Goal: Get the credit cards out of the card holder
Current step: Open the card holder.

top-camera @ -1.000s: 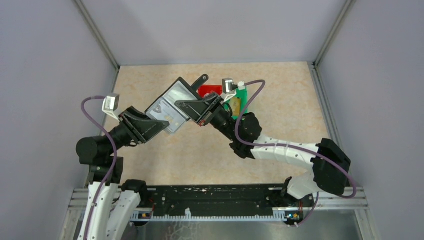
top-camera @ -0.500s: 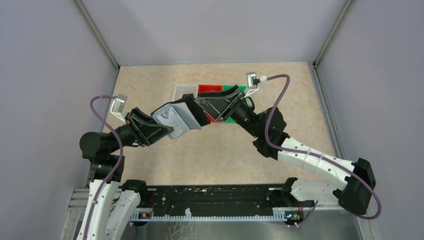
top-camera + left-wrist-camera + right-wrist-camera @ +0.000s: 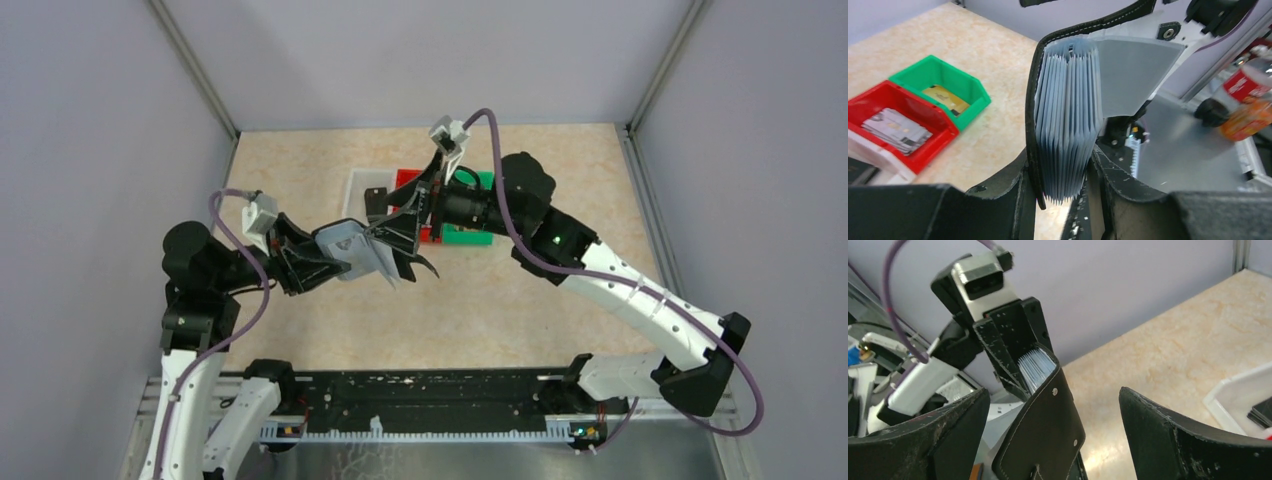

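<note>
My left gripper [image 3: 1063, 200] is shut on the card holder [image 3: 1068, 115], a black leather cover with a fan of grey sleeves, held above the table. My right gripper [image 3: 1053, 440] stands open around the holder's black flap [image 3: 1043, 435], without touching it. In the top view the two grippers meet in front of the bins, left gripper [image 3: 335, 260] and right gripper [image 3: 405, 250]. Credit cards lie in the bins: a gold card [image 3: 945, 98] in the green one, a silvery card [image 3: 895, 130] in the red one, a black card [image 3: 1260, 416] in the white one.
The green bin [image 3: 970, 95], red bin [image 3: 930, 142] and white bin [image 3: 362, 183] stand in a row at the table's middle back. Grey walls with metal posts close in the table on three sides. A black rail [image 3: 430, 400] runs along the near edge.
My right gripper has opened and turned nearly in place by the holder's flap. My left gripper has lowered the holder and drawn it nearer.
</note>
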